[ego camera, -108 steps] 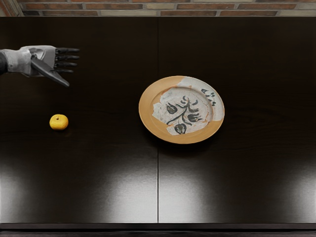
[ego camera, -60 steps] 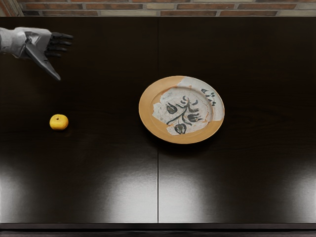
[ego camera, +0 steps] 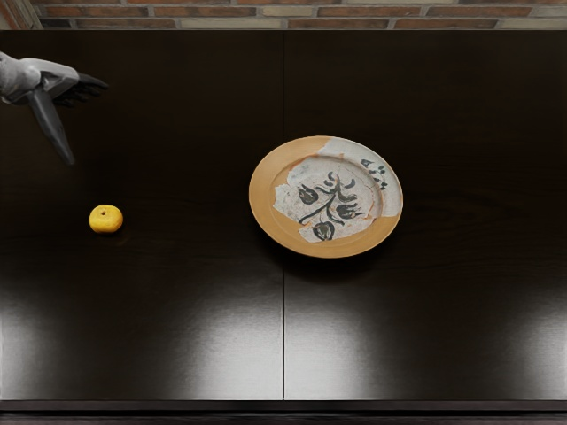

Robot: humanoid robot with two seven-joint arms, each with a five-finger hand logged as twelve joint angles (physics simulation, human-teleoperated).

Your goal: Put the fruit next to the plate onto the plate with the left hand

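Note:
A small orange fruit [ego camera: 105, 219] lies on the dark table at the left, well apart from the plate. The orange-rimmed plate [ego camera: 268, 205], with a white centre and a dark flower drawing, sits right of the table's middle with nothing on it. My left hand [ego camera: 62, 97] hovers at the far upper left, above and behind the fruit, not touching it. Its dark fingers are spread, the thumb pointing down toward the table, and it holds nothing. The right arm is out of view.
The dark glossy table [ego camera: 283, 336] has a seam running down its middle. A brick wall [ego camera: 283, 11] borders the far edge.
My left hand has drawn back to the left and slightly up, farther toward the picture's edge. The fruit and plate have not moved.

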